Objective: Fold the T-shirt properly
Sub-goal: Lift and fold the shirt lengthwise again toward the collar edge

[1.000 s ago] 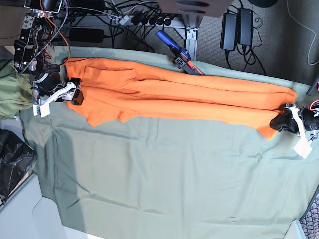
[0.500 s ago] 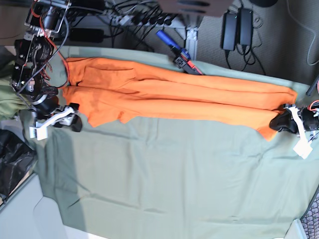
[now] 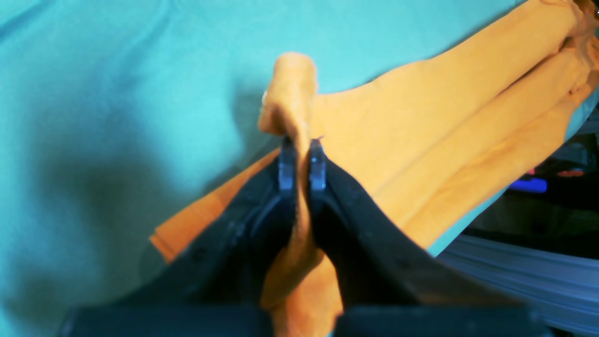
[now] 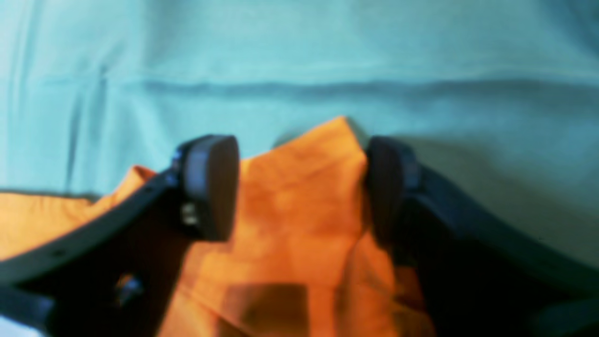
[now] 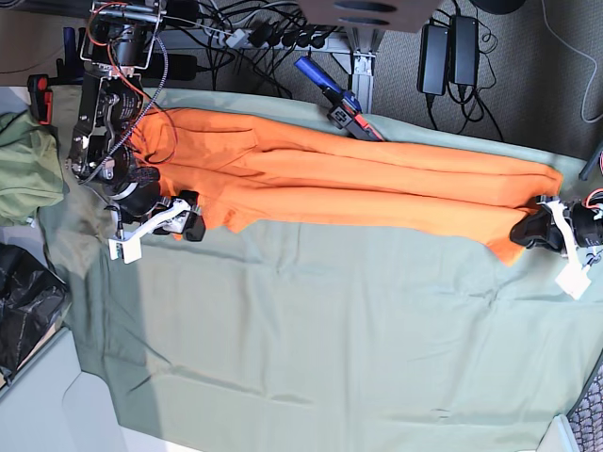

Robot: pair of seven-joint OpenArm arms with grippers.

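The T-shirt (image 5: 358,184) lies stretched in a long folded band across the far side of the desk (image 5: 330,330), on the grey-green cloth. At the base view's right end, the left gripper (image 3: 299,161) is clenched on a pinched ridge of orange fabric at the shirt's corner. At the other end, the right gripper (image 4: 299,187) is released, its pads (image 4: 210,187) spread wide to either side of an orange corner. An olive-green garment (image 5: 28,179) sits bunched at the desk's left edge, beside the shirt.
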